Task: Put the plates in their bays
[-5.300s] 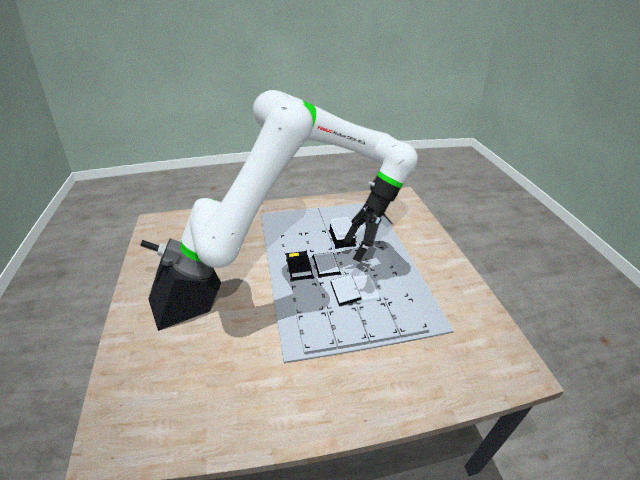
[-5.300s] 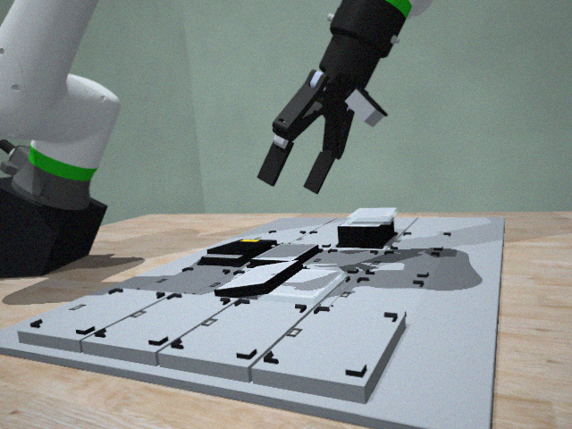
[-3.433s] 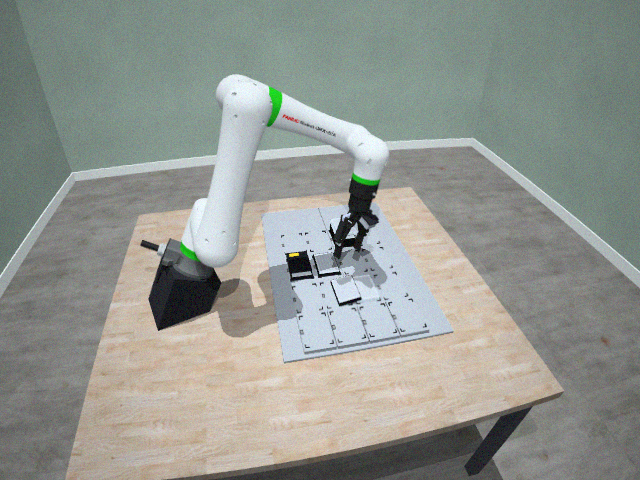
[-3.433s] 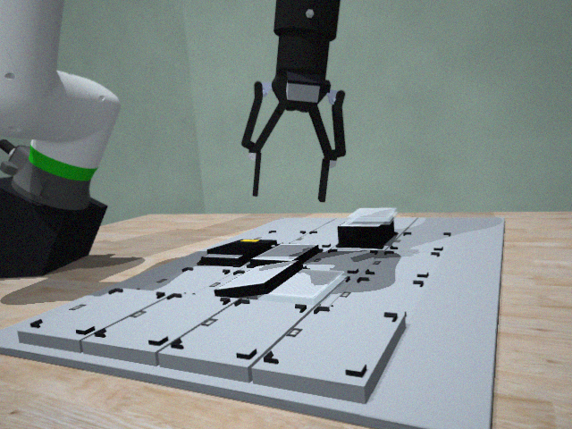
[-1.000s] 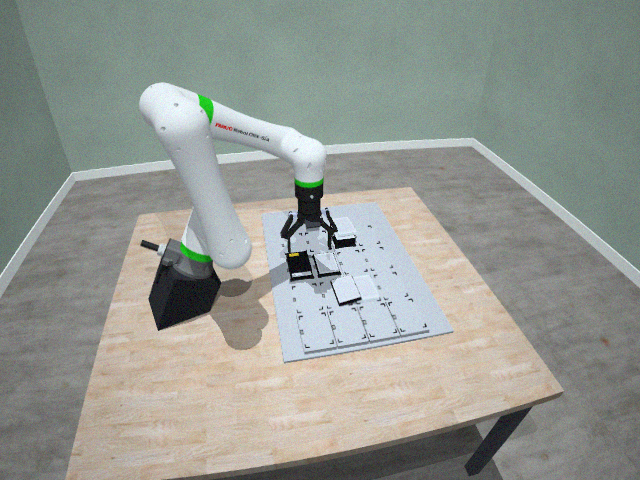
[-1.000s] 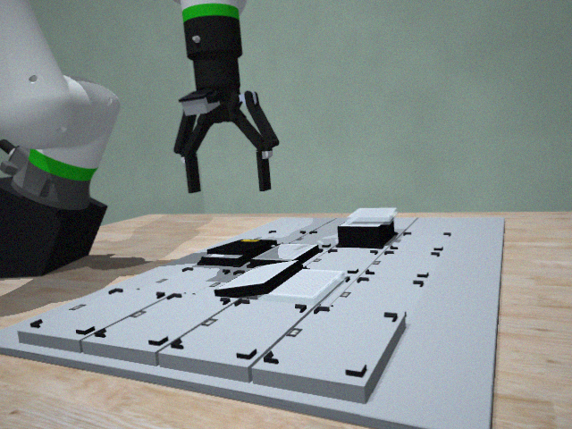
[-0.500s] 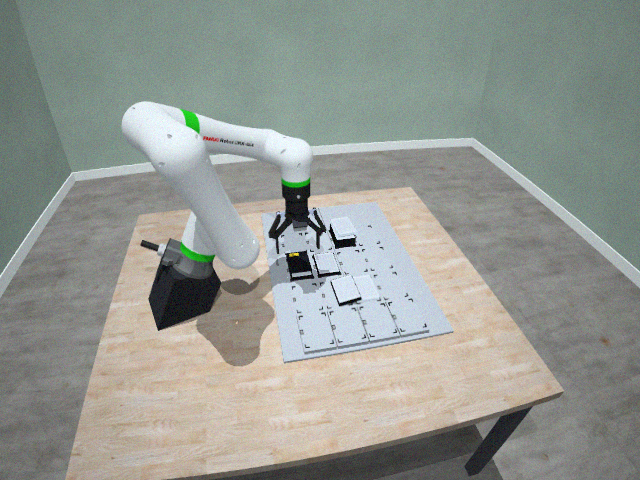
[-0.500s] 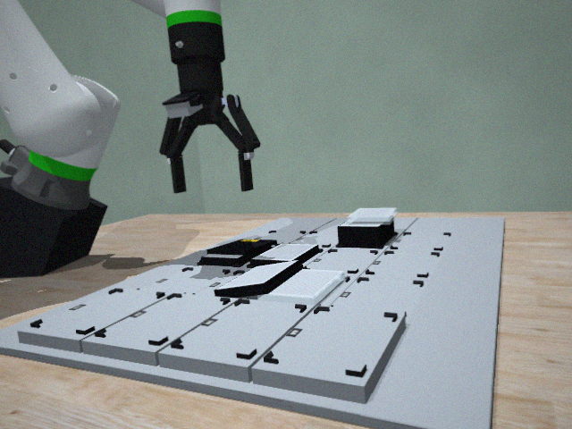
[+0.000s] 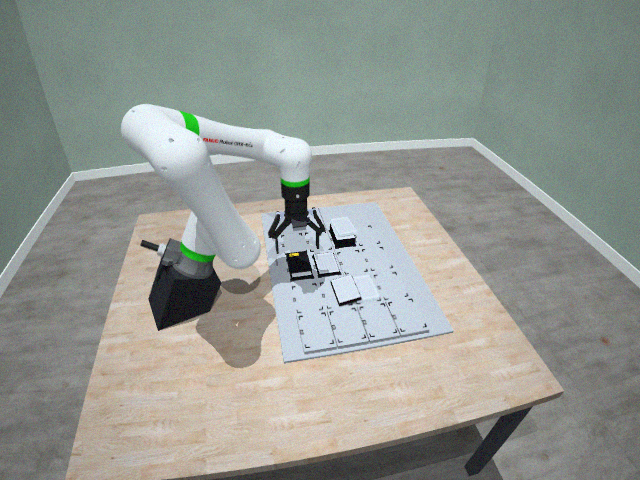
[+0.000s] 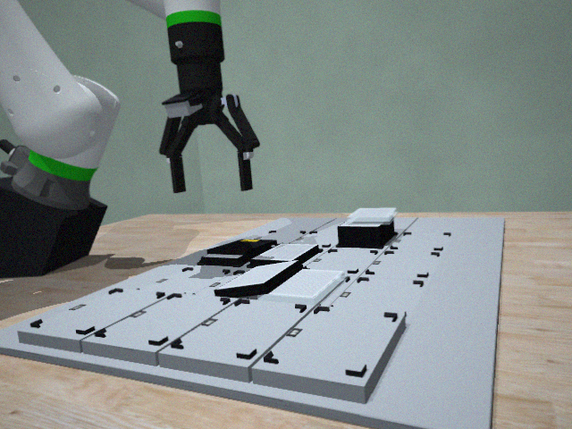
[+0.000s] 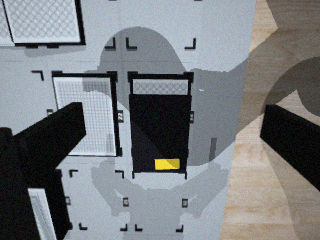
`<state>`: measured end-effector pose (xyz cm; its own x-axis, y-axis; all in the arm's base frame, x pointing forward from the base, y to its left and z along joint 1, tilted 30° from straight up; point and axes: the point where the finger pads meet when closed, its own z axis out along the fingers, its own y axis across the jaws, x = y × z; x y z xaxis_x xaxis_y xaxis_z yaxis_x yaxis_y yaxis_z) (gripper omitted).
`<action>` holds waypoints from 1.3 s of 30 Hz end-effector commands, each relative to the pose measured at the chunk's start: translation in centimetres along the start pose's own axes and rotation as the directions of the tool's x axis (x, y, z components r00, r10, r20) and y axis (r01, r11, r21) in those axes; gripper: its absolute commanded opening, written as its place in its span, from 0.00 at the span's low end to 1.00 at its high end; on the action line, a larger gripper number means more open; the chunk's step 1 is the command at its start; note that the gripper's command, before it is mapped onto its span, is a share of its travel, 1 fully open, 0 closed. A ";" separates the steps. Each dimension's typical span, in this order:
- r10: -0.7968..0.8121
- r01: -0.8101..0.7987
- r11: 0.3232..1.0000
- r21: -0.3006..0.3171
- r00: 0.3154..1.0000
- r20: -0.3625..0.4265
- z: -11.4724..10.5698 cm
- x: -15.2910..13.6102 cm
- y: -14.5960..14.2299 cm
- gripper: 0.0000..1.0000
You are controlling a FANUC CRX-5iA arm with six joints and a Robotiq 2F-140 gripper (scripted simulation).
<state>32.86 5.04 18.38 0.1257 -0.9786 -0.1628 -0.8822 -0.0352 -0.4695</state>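
Green walls point(image 9: 320, 67) point(image 10: 392, 115), white baseboard point(image 9: 392, 146), grey wood-look floor point(image 9: 584, 330)

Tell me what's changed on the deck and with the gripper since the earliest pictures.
The gripper has swung back toward the arm's base and straightened from a slant to point down. It is open and carries nothing; no pickup or release shows. The black piece, tilted plate, clear lid and tall block look unmoved.
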 end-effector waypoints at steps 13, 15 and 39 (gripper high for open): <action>0.000 0.000 1.000 0.001 1.000 0.000 0.0 0.0 -0.1 1.00; 0.000 0.000 1.000 0.001 1.000 0.000 0.0 0.0 -0.1 1.00; 0.000 0.000 1.000 0.001 1.000 0.000 -0.1 3.0 -2.0 1.00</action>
<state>33.95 3.47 18.64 0.1194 -0.9807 -0.1547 -0.8786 -0.0318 -0.4764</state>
